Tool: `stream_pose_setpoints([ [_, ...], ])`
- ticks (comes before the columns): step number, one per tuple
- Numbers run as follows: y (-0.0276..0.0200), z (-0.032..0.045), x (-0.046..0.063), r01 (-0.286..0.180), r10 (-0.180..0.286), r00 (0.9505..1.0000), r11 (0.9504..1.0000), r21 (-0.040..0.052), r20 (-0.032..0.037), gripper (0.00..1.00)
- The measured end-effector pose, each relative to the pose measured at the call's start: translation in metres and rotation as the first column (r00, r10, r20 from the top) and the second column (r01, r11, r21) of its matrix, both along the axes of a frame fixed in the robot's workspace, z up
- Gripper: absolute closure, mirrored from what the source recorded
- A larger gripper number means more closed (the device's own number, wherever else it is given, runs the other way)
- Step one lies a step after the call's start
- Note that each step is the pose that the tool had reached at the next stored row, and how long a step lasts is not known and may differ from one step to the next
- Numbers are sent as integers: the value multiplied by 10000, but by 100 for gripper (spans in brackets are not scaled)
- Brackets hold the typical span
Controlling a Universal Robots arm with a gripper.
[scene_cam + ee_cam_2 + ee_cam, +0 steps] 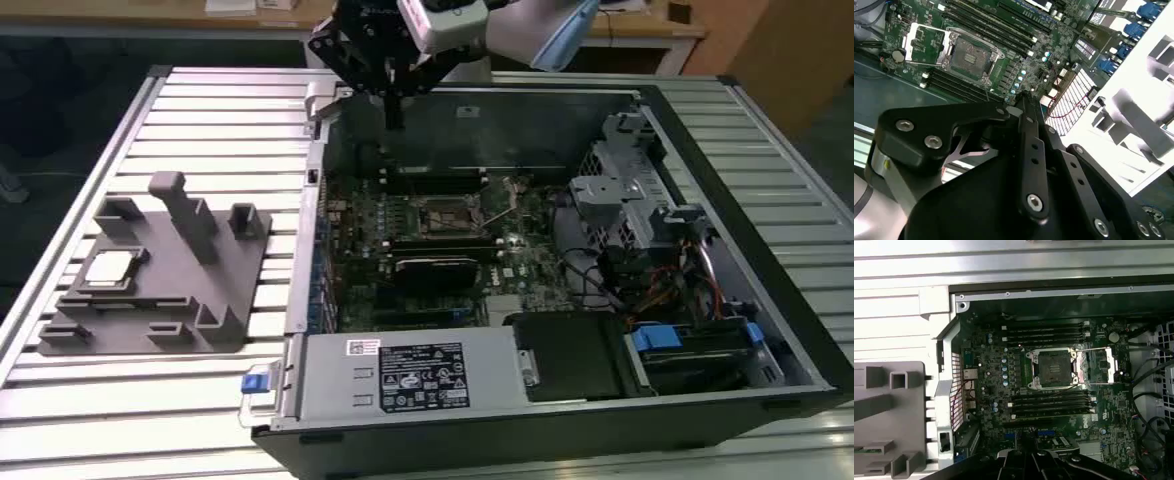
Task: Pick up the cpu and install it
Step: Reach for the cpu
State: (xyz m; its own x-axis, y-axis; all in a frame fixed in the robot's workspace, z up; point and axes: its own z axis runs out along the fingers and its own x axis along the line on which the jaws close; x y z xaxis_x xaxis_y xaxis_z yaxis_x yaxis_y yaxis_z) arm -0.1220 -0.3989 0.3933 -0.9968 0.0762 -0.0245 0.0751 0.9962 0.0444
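Black gripper [394,120] over far edge of open black computer case [534,430], empty.
Fingers pressed together, tips meeting. Small silvery-grey square cpu [114,268] lies flat on grey plastic holder block [214,312] at the exterior view's left, well apart from gripper. Silver-framed motherboard socket [1054,370] stands open. Holder cut off in first wrist view.

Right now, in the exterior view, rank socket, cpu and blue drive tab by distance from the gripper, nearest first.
Gripper hangs over the case's far edge.
1. Socket: mid-board inside the case, closest to the gripper.
2. Cpu: on the holder, at the exterior view's left.
3. Blue drive tab: near corner of the case, at the exterior view's right.
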Motion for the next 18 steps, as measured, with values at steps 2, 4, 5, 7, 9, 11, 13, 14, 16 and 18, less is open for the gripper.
stream_pose_setpoints([
  [2, 0, 0, 0, 0, 0, 10000, 10000, 0, 0, 89],
  [4, 0, 0, 0, 0, 0, 10000, 10000, 0, 0, 89],
  [5, 0, 0, 0, 0, 0, 10000, 10000, 0, 0, 89],
  [7, 0, 0, 0, 0, 0, 10000, 10000, 0, 0, 89],
  [9, 0, 0, -5, 1, -1, 10000, 10000, 0, 0, 89],
  [11, 0, 0, -17, 1, -1, 10000, 10000, 0, 0, 89],
  [13, 0, 0, -35, 0, 0, 10000, 10000, 0, 0, 89],
  [14, 0, 0, -44, -1, 1, 10000, 10000, 0, 0, 89],
  [16, 0, 0, -66, 0, 0, 10000, 10000, 0, 0, 89],
  [18, 0, 0, -88, -1, 1, 10000, 10000, 0, 0, 89],
])
